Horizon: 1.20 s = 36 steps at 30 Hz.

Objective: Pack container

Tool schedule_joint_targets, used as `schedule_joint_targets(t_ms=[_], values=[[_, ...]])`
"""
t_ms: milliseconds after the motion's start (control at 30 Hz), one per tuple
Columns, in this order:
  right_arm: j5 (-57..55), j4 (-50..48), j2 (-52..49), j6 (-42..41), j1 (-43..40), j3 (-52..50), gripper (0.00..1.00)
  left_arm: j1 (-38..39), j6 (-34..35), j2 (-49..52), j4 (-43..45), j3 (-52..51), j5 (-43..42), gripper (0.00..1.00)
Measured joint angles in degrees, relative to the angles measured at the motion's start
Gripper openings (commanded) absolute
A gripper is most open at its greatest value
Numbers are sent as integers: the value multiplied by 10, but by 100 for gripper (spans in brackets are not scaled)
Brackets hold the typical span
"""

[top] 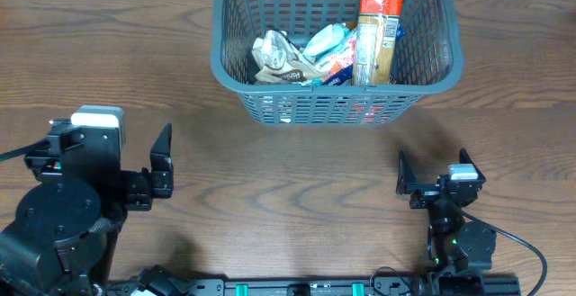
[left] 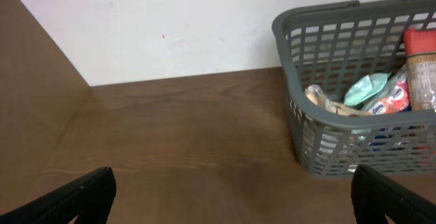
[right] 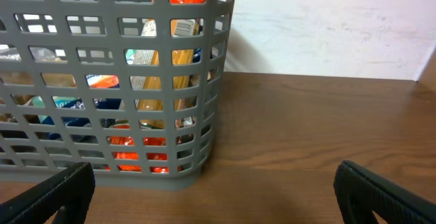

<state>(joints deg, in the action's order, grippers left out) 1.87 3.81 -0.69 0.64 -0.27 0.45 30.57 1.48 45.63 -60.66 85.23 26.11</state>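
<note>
Wooden surface (top: 288, 183), bearing at its far middle the dark grey container (top: 335, 109) (upright, slotted walls). Nearer, well apart from it, sit the left tool (left: 231, 200) and right tool (right: 214, 191), each spread wide and gripping nothing. Inside the container lie assorted snack packets (top: 328, 49).
</note>
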Motion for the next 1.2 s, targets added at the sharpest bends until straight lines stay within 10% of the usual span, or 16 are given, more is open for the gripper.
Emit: schedule_joint_targets(t_ms=[533, 1200], values=[[0, 0, 0, 0, 0, 0, 99, -106, -1, -17, 10, -7, -81, 99], [0, 0, 0, 0, 0, 0, 99, -297, -89, -270, 521, -499, -315, 98]])
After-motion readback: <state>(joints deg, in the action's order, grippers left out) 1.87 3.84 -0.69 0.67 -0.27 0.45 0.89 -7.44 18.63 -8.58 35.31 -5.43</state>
